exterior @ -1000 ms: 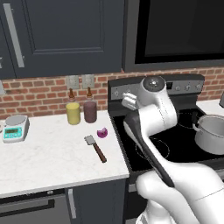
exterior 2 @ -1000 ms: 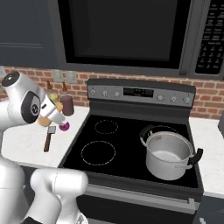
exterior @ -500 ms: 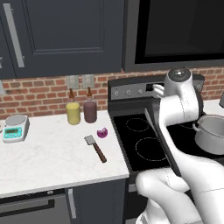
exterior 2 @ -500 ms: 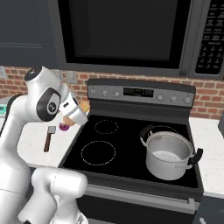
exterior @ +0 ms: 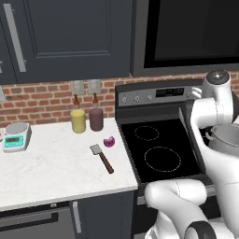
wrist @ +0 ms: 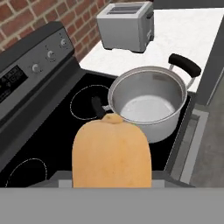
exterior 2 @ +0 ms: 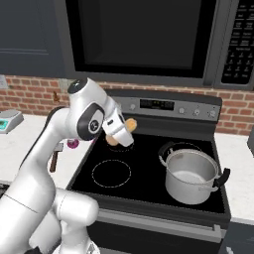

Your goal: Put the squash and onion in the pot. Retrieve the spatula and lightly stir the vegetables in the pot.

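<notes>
My gripper [exterior 2: 122,133] is shut on the tan-orange squash [exterior 2: 130,123], held in the air over the left burners of the stove. In the hand view the squash [wrist: 111,151] covers the fingertips, and the silver pot [wrist: 162,126] stands just beyond it with nothing inside. The pot [exterior 2: 191,184] sits on the stove's front right burner, to the right of my gripper. On the white counter left of the stove lie the purple onion [exterior: 109,142] and the spatula [exterior: 101,158], its grey blade towards the wall. The onion [exterior 2: 73,144] and the spatula [exterior 2: 53,159] also show past my arm.
A yellow jar [exterior: 78,121] and a dark maroon jar [exterior: 96,118] stand by the brick wall, with a small scale [exterior: 16,137] further left. A toaster [wrist: 124,19] stands on the counter beyond the pot. The stove's control panel [exterior 2: 163,105] rises behind the burners.
My arm has swung right from the counter's edge to over the stove, carrying the squash towards the pot. Onion, spatula and pot have stayed put.
</notes>
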Tool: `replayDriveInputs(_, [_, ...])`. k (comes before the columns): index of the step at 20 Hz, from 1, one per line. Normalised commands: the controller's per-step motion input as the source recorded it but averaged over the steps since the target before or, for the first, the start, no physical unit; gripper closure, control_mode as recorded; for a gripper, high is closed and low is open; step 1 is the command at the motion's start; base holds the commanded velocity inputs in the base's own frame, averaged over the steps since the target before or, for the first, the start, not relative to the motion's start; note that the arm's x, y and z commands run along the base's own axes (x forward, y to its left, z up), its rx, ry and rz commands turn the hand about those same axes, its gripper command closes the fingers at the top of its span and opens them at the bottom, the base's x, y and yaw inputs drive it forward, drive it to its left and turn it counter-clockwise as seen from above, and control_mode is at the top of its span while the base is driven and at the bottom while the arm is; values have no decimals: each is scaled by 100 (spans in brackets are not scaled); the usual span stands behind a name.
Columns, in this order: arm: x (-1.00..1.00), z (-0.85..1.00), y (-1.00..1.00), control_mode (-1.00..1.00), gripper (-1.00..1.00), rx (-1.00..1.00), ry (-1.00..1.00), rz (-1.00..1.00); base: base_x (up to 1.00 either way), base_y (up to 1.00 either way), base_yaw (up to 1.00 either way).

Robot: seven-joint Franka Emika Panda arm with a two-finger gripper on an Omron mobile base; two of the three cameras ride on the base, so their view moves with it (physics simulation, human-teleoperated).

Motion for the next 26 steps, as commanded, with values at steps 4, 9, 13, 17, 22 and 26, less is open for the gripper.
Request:
replayDriveInputs(4, [17,0,-100,-100,100,0,2,-7,0,0,0])
replayDriveInputs(9, [2,-4,-97,-100,100,0,0,-5,0,0,0])
replayDriveInputs(13, [12,-25,-88,-100,100,0,0,-1,0,0,0])
replayDriveInputs(17, [11,-46,-72,-100,100,0,0,0,0,0,0])
replayDriveInputs(22, [20,-55,-58,-100,100,2,0,0,0,0,0])
replayDriveInputs(26, [17,-49,-36,-100,100,2,0,0,0,0,0])
